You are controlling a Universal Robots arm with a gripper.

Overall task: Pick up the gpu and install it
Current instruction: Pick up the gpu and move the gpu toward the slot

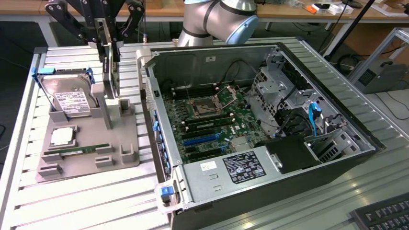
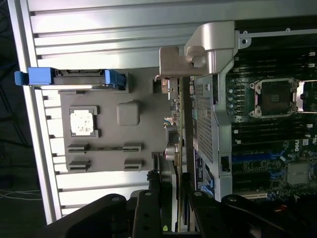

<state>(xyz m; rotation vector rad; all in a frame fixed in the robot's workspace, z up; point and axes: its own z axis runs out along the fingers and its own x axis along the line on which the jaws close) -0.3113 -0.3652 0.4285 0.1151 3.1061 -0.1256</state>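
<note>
While your single robot arm [image 1: 221, 19] rises from the far side of the slatted metal table [image 1: 96, 206], its black gripper [image 1: 110, 40] hangs pointing straight down at the far end of the exterior view's left. It is over the grey parts fixture [image 1: 83, 165]. In the wrist view the two fingers [image 2: 148, 198] sit against either face of the gpu [image 1: 114, 72], pinching it near its upper edge.

You have one gpu. It is between the fingers, above the fixture, just to the exterior view's right of the hard drive and just left of the computer case. It stands on edge and you see it edge-on as a thin dark strip with a silvery side. Its broad faces turn to the exterior view's left and right. Its long axis lies level, running from the exterior view's front to back. Its lower edge is in the air, clear above the fixture.

On the fixture you also have one hard drive [image 1: 72, 100] with blue end pieces, leaning upright at the far end. Nearer lie one square CPU [image 1: 62, 136] and one green RAM stick [image 1: 76, 151], the CPU flat and the RAM stick on its long edge.

One open computer case [image 1: 211, 57] lies on its side to the exterior view's right, with its green motherboard [image 1: 211, 115] facing up.
</note>
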